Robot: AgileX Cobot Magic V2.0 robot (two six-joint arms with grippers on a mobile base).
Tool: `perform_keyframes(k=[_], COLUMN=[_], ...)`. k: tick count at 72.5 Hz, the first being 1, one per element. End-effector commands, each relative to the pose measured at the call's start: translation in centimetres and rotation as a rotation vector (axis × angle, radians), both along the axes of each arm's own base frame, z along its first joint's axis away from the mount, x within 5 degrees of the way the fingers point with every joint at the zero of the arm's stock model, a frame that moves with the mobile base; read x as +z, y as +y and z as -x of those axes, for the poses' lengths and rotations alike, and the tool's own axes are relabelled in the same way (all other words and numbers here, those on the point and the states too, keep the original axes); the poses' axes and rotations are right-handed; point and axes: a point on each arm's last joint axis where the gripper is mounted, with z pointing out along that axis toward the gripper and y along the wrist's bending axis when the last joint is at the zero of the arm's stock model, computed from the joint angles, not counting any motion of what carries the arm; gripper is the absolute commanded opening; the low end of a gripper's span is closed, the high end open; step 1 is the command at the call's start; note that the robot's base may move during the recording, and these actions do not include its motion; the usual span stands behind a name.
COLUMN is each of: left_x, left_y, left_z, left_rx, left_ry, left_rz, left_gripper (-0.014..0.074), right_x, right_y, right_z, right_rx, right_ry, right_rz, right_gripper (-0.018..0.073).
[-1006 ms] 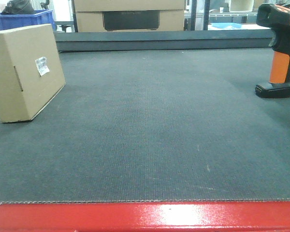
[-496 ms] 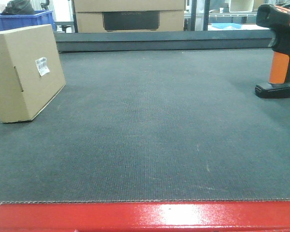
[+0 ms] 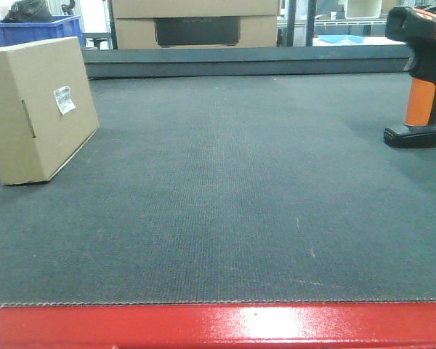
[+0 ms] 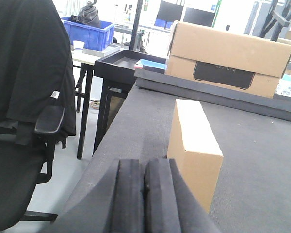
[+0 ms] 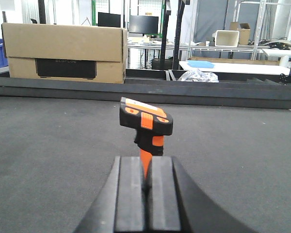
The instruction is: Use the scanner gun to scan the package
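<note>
Brown cardboard, the package (image 3: 40,109) stood on edge at the mat's (image 3: 225,203) left, white barcode label (image 3: 63,99) facing inward. I noted the orange-handled scanner gun (image 3: 420,76) upright far right. Left gripper (image 4: 144,194) and right gripper (image 5: 147,199) were both pressed together, empty.

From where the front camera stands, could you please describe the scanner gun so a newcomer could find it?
Look at the dark mat, far right edge. The scanner gun stands upright there, alone. Its orange handle and black head distinguish it from the brown package opposite.
</note>
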Motion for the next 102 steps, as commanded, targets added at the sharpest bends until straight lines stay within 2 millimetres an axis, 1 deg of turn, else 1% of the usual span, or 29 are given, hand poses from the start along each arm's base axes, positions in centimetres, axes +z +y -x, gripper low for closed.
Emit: perform_keyframes(k=[1,40,44,49,54,67,74,76,81,86,94,102], left_x=[0.0,0.1,0.1,0.1,0.1,0.1,0.1,0.1,0.1,0.1,0.1,0.1], left_y=[0.0,0.0,0.0,0.0,0.0,0.0,0.0,0.0,0.0,0.0,0.0,0.0], left_z=[0.4,0.5,0.5,0.5,0.5,0.5,0.5,0.5,0.5,0.5,0.5,0.5], left_rx=[0.004,0.004,0.004,0.004,0.004,0.004,0.004,0.004,0.004,0.004,0.004,0.004], left_ry=[-0.016,-0.024,-0.024,-0.024,-0.024,-0.024,-0.024,-0.024,-0.024,-0.024,-0.024,-0.024], left_rz=[-0.007,-0.008,-0.008,-0.008,-0.008,-0.008,-0.008,-0.008,-0.008,-0.008,-0.008,-0.008], left_gripper=[-0.0111,-0.0111,-0.0111,-0.0111,-0.0111,-0.0111,-0.0111,-0.0111,-0.0111,-0.0111,-0.0111,-0.0111], right_x=[0.1,0.2,-0.2,-0.8,-1.2,-1.4,-1.5,-1.5,-1.4,-1.6,-2.2,-3.2], right_y=[0.1,0.1,-0.1,-0.4,-0.3,-0.3,-0.2,-0.2,0.0,0.1,0.0,0.0], right_z=[0.1,0.1,0.1,0.1,0.0,0.0,0.0,0.0,0.0,-0.1,-0.2,-0.3], right_rx=[0.010,0.011,-0.017,-0.047,-0.035,-0.029,-0.018,-0.016,-0.005,0.004,-0.003,-0.005], right_ry=[-0.019,-0.021,0.014,0.065,0.069,0.067,0.061,0.064,0.067,0.039,-0.028,-0.045], right_rz=[0.015,0.013,0.009,-0.020,-0.069,-0.119,-0.219,-0.199,-0.047,0.043,0.059,0.057], right_gripper=[-0.0161,-0.0161,-0.0161,-0.0161,-0.0161,-0.0161,-0.0161,-0.0161,-0.0161,-0.0161,-0.0161,-0.0161])
